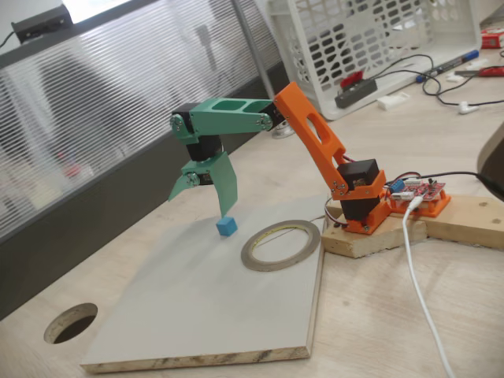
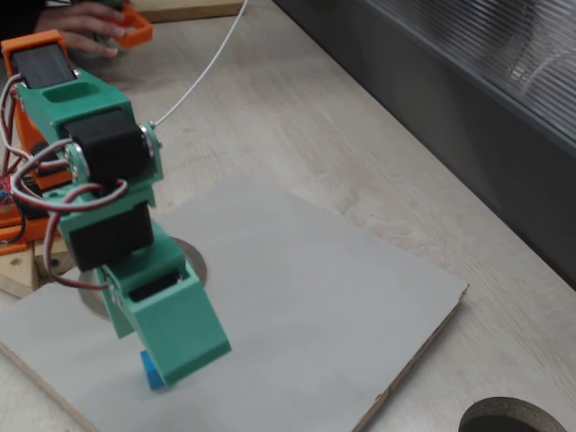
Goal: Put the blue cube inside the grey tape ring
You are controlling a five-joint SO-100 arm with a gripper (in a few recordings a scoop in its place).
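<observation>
Fixed views, blue cube: the blue cube [image 1: 227, 227] sits on the pale board [image 1: 197, 307], just left of the grey tape ring [image 1: 281, 245] and outside it. In a fixed view it shows as a small blue corner [image 2: 151, 371] under the green jaw.

Grey tape ring: it lies flat on the board near the board's right edge, with a yellowish inner edge. The cube and the ring are near but not touching. In a fixed view only a part of the ring [image 2: 193, 266] shows behind the arm.

Jaws: the gripper [image 1: 209, 195] hangs above the cube with its green jaws spread apart. The long flat jaw points down and its tip is at the top of the cube; I cannot tell if it touches. The short jaw is lifted to the left, away from the cube. The jaws are released and grasp nothing.

Arm: green upper part, orange lower part, standing on a wooden block [image 1: 409, 224] to the right of the board.

Tabletop: the light wooden tabletop [image 1: 378, 315] carries the board. A round hole [image 1: 71, 322] is cut in it near the board's left corner. A white cable [image 1: 421, 291] runs over it.

Background: a white plastic basket [image 1: 370, 39] stands behind the arm.
</observation>
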